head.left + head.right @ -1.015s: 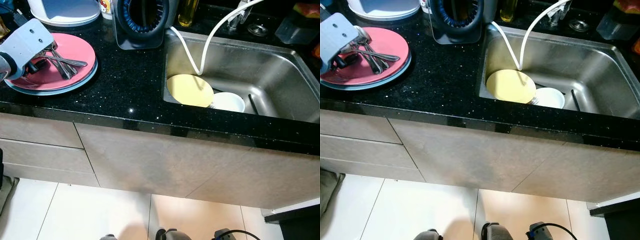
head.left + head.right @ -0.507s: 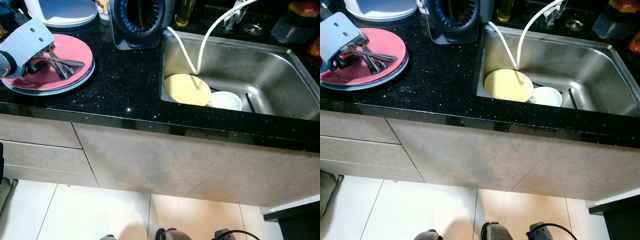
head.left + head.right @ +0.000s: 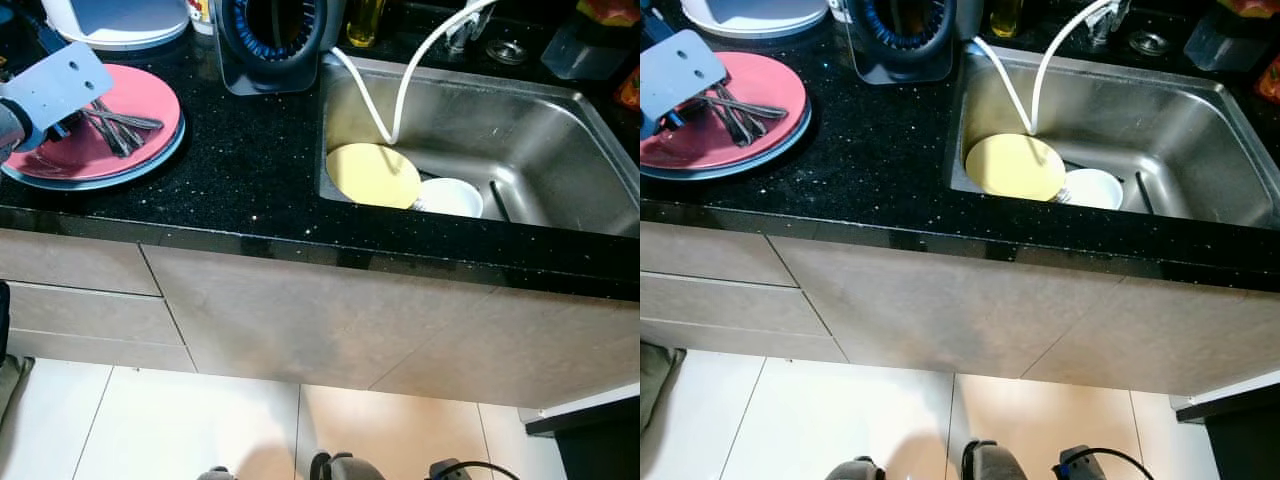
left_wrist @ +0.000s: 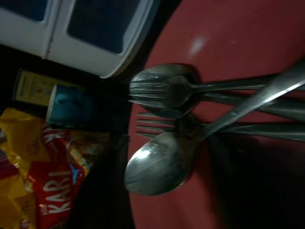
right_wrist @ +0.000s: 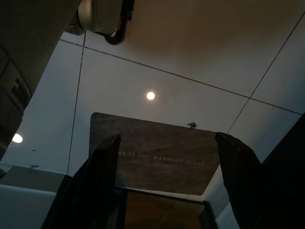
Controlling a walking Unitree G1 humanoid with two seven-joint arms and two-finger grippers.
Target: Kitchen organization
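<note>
A black speckled worktop (image 3: 250, 150) runs above pale cabinet fronts and a light tiled floor, with a steel sink (image 3: 560, 130) set into it on the robot's right. On the left of the worktop lies a pink plate (image 3: 150, 105) stacked on a bluish one, and on it a bundle of cutlery (image 3: 120, 125), forks and spoons with their handles together. In the sink a yellow plate (image 3: 373, 175) leans beside a white bowl (image 3: 450, 197), and a white hose (image 3: 400, 90) hangs down to them.

Over the last second the whole scene has slid a little in both eye views, so the head camera has shifted; the plates and cutlery keep their places on the worktop. The left arm's grey wrist block (image 3: 55, 85) has stayed over the far-left part of the pink plate, above the heads of the cutlery. Its wrist view looks closely along the forks and spoons, but whether the left pincer is open or gripping the handles I cannot tell.

The right pincer (image 5: 167, 176) hangs idle below the worktop, its two fingers spread wide with nothing between them, pointing at the floor tiles.

I judge the cutlery pick-up is not yet settled; nothing has left the plate
</note>
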